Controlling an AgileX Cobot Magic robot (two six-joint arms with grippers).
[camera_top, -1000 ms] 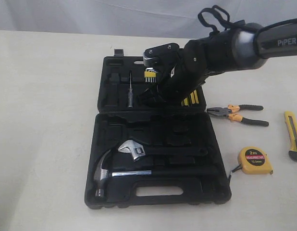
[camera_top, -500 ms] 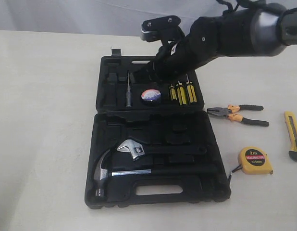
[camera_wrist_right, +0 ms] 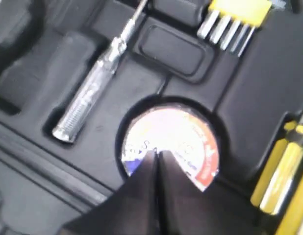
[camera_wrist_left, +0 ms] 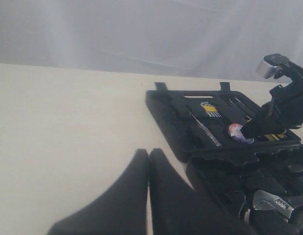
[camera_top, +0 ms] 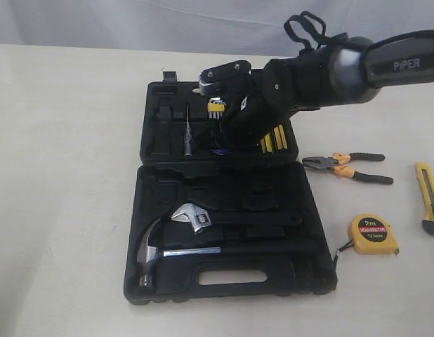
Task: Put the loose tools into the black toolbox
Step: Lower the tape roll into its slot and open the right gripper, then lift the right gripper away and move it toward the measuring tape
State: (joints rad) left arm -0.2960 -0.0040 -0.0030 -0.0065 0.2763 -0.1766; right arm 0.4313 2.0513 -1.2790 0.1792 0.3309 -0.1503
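The black toolbox [camera_top: 135, 210] lies open on the table. In its far half the black tape roll [camera_wrist_right: 187, 128] with a white-red-blue label sits in a round recess; from the left wrist it shows as the tape roll [camera_wrist_left: 238, 133]. My right gripper [camera_wrist_right: 158, 154] is shut, its tips touching the label from above and holding nothing. In the exterior view the right arm [camera_top: 301, 77] hides the roll. The pliers [camera_top: 347, 167], the yellow tape measure [camera_top: 373, 234] and the utility knife [camera_top: 429, 198] lie on the table right of the box. My left gripper [camera_wrist_left: 148, 152] is shut and empty, left of the box.
A claw hammer [camera_top: 157, 246] and an adjustable wrench [camera_top: 196, 219] rest in the near half. The far half holds yellow-handled screwdrivers [camera_top: 274, 139], a yellow hex-key set [camera_top: 217, 109] and a thin silver screwdriver [camera_top: 189, 133]. A white backdrop stands behind the table.
Half a second ago the right arm stood higher and the tape roll showed in its recess. The arm has come back down onto the roll. The other tools have not moved.
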